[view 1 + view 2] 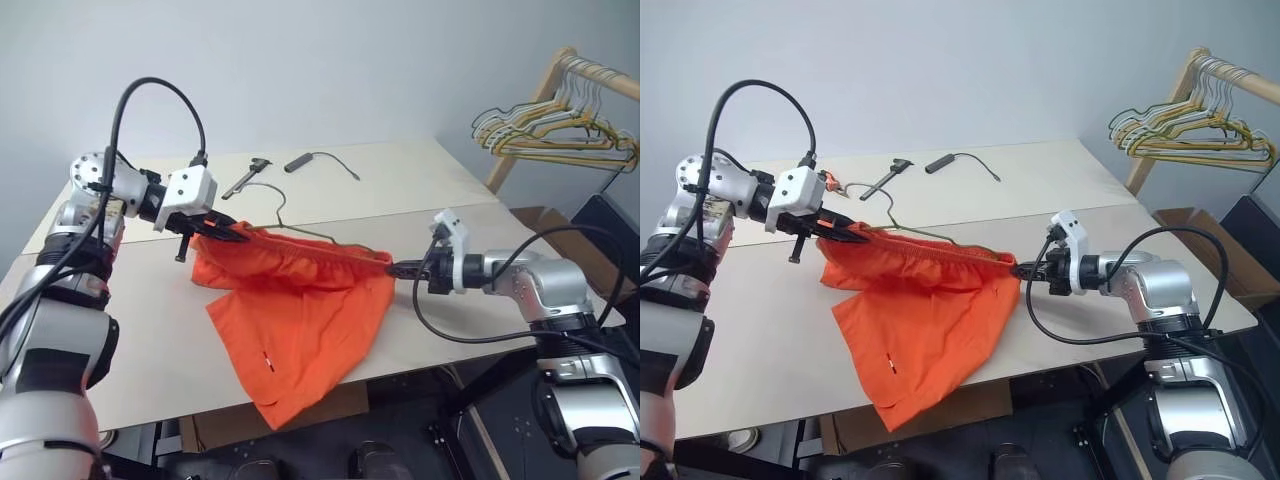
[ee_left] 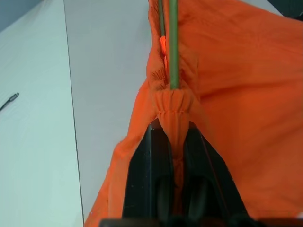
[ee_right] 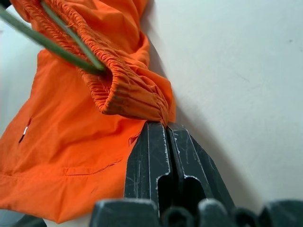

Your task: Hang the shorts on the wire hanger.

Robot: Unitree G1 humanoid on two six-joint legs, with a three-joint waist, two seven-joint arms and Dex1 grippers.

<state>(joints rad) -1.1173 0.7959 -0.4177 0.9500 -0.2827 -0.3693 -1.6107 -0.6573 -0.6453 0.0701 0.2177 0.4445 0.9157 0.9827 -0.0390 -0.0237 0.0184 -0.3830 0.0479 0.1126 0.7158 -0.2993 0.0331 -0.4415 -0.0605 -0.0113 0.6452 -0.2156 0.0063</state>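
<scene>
Left eye view: the shorts [image 1: 300,310] are stretched by their gathered waistband between the two grippers, above a pale table [image 1: 420,180]. Waistband runs as a taut line from the left gripper [image 1: 222,232] to the right gripper [image 1: 397,268], sagging slightly toward the right. Legs of the shorts hang down from that line; the lower hem drapes past the near table edge.

Left gripper: fingers pinched tight on one end of the waistband. Left wrist view shows a bunched fold of orange elastic squeezed between the two black fingers [image 2: 156,170].

Right gripper: fingers [image 3: 149,161] pressed together, almost no gap, with the other end of the waistband caught at their tips. Cloth bulges out just past the tips in the right wrist view.

The wire hanger [image 1: 305,235] sits inside the waistband. Its thin olive-green wire runs along the stretched elastic, and its hook [image 1: 277,207] stands up above the cloth near the left gripper. In the left wrist view the green wire [image 2: 173,42] disappears into the gathered fabric just ahead of the fingers. In the right wrist view two green wire strands meet at the waistband opening.

On the far table: a small dark tool [image 1: 247,177] and a dark handle with a thin cord [image 1: 320,160], well apart from the shorts.

Far right: a wooden rack [image 1: 560,75] with a cluster of pale yellow and grey hangers [image 1: 550,135].
</scene>
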